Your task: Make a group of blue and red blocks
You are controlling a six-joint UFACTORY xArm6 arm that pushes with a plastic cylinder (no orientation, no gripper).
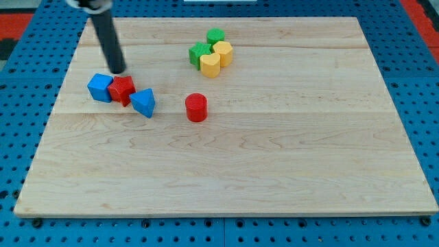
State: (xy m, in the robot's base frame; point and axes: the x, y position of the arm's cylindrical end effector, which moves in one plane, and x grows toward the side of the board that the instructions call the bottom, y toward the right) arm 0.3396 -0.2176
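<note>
Your tip (117, 70), a bare rod with no fingers to open or close, stands just above the blue cube (100, 87), red block (122, 89) and blue wedge (143, 102) clustered on the worktop (274, 158), leaving the red cylinder (196, 107) apart, evidently ungrouped.

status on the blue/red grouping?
Mostly done: blue cube, red block and blue triangular block sit bunched at the view's left. In hand: my tip is just above that cluster, touching nothing that I can tell. Left: the red cylinder stands apart to the right and needs pushing in. The green and yellow blocks sit separately near the top.
</note>
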